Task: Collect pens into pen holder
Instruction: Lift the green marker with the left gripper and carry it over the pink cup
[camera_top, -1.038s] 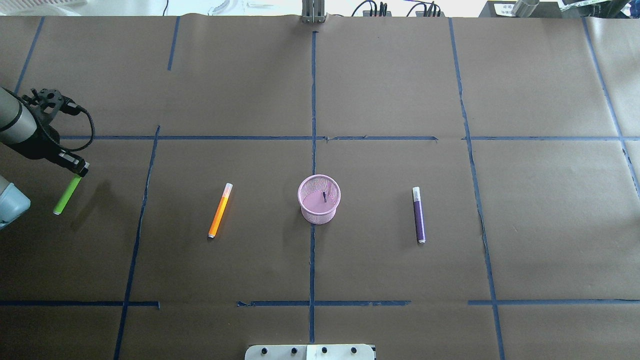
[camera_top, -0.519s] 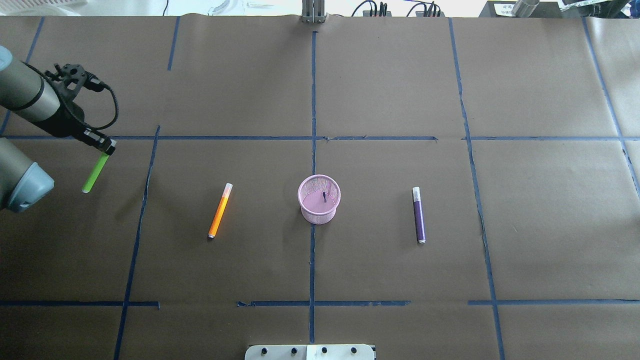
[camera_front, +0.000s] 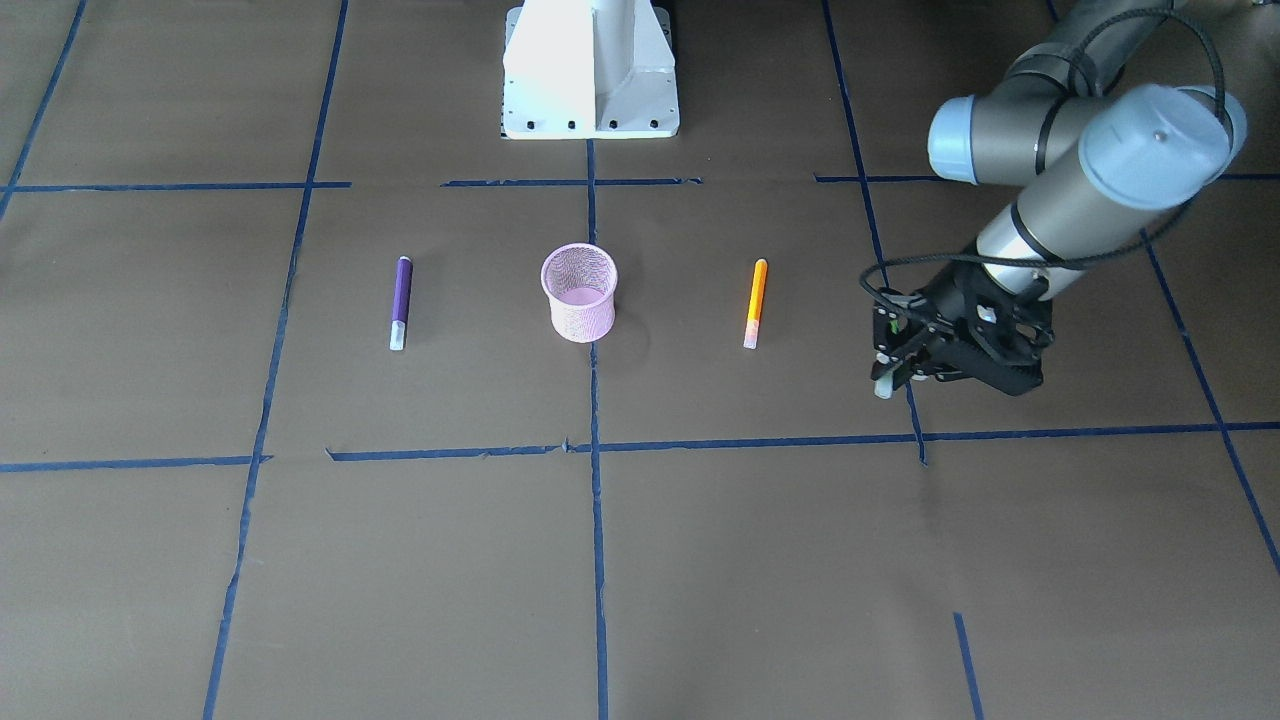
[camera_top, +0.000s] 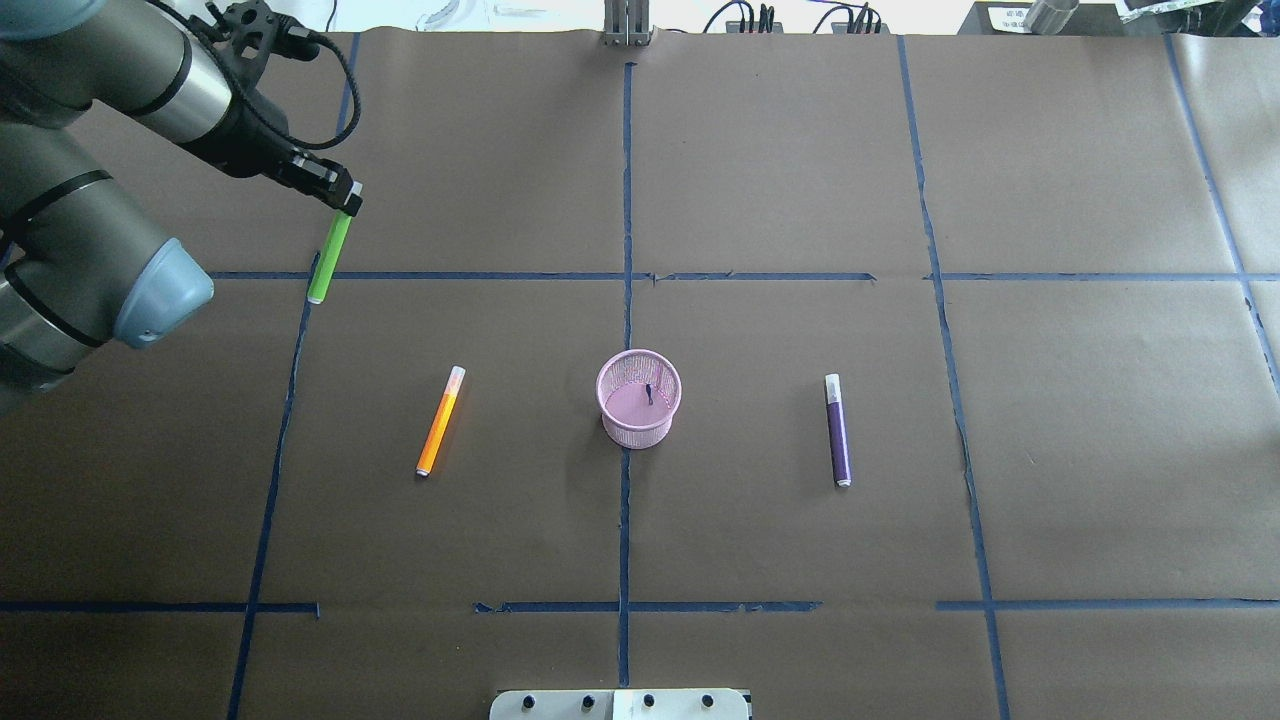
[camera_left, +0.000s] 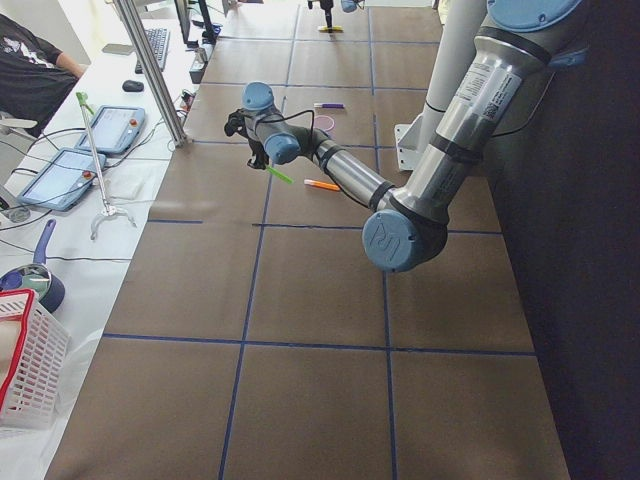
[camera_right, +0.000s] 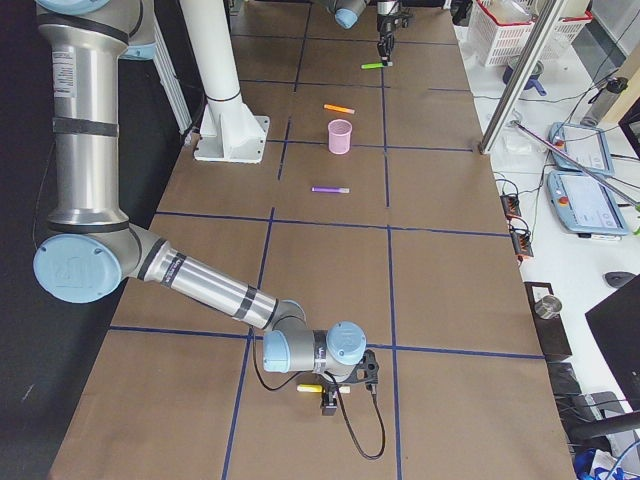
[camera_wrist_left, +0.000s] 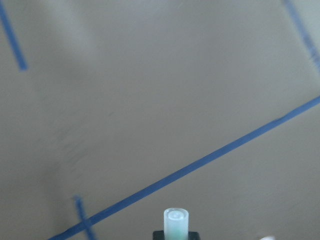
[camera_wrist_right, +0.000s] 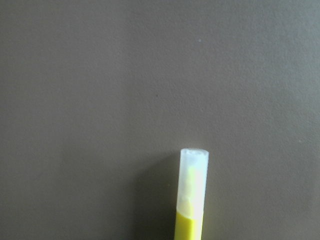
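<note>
Below the left gripper, the green pen is hanging tilted, its long axis running back toward the base; the jaws are clamping its pale cap end. Right of the gripper and nearer the base, the orange pen is lying flat, then the pen holder, then the purple pen. You're needing to carry right and baseward, I'd judge, uprighting the pen over the rim. Your right gripper is sitting much farther off; can't tell its jaws.

The blurred left wrist view cuts off the green pen at its bottom edge (only the pale cap shows); the right wrist view likewise crops a yellow pen.
</note>
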